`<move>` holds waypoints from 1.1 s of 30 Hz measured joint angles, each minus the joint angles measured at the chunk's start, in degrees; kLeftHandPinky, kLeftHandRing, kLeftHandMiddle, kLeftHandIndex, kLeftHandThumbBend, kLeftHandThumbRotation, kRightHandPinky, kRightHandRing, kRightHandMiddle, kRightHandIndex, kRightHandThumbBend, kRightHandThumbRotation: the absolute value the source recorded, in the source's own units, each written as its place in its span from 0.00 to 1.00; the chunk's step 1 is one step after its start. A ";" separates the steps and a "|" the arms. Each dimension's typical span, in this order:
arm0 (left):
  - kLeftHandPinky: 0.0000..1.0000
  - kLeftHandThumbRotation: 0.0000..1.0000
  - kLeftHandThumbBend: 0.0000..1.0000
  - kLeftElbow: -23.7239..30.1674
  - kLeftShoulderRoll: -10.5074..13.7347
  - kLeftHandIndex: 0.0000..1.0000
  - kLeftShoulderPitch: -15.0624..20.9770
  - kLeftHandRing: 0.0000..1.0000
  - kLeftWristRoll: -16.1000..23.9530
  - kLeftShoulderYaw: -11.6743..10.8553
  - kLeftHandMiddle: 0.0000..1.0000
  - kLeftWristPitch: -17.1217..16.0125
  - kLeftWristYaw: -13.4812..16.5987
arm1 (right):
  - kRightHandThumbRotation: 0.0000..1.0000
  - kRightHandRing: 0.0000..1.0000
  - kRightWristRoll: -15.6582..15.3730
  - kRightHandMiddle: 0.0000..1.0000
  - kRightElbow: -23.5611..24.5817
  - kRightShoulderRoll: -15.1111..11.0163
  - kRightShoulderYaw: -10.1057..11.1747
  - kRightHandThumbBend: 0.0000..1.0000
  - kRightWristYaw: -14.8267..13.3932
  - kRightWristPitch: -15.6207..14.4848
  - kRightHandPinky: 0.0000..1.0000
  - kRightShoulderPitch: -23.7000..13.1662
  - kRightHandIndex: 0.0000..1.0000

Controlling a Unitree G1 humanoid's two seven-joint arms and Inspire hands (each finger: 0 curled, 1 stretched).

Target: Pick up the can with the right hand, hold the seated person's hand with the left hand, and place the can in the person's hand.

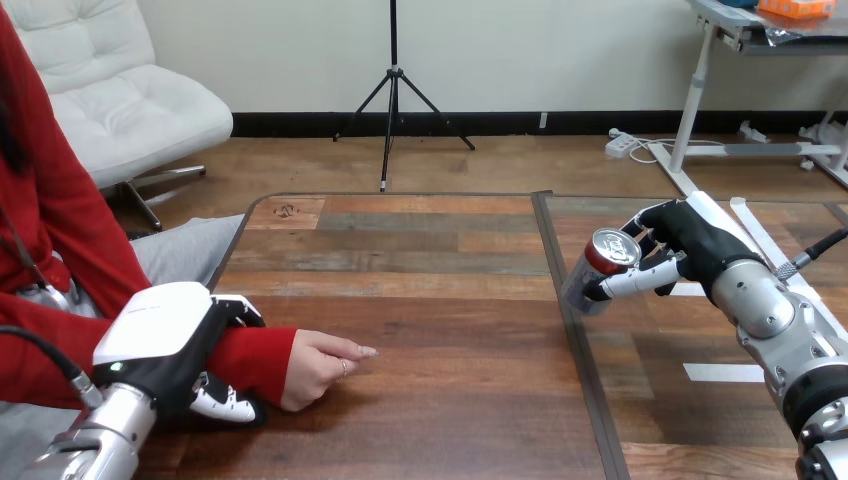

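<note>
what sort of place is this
Probably a test bench for robot-to-person handovers: a wooden table, a person seated at its left, the robot's left hand closing round the person's wrist, and its right hand gripping a tilted can.

The table (450,310) lies bare and open between the person's hand (320,368) and the can (597,266) in the right hand (700,245). The left hand (165,345) is closing round the person's wrist (258,356).
</note>
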State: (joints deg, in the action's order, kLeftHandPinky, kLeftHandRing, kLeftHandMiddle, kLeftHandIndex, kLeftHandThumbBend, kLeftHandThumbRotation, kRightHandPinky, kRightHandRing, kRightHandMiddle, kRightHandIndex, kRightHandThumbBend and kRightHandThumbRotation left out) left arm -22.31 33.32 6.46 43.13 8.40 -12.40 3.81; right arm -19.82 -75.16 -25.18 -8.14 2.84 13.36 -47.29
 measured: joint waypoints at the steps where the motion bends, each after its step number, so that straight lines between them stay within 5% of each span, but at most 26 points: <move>1: 0.42 0.00 0.90 -0.23 -0.01 0.55 0.18 0.48 0.00 0.09 0.53 -0.01 0.09 | 0.00 0.36 0.03 0.43 0.00 0.00 0.03 0.76 0.00 0.02 0.31 0.00 0.48; 33: 0.28 0.00 0.77 -2.93 -0.59 0.39 2.73 0.33 -1.14 1.99 0.38 -0.07 0.99 | 0.00 0.36 0.27 0.42 0.02 0.00 0.05 0.77 -0.02 0.06 0.30 0.00 0.48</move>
State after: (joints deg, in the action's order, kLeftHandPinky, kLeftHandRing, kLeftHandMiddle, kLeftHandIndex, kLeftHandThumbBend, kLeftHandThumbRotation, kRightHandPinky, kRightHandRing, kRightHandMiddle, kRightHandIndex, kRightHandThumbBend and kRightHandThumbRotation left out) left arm -25.25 32.73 9.18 41.99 10.38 -12.47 4.80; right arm -19.55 -75.14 -25.18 -8.09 2.82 13.42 -47.29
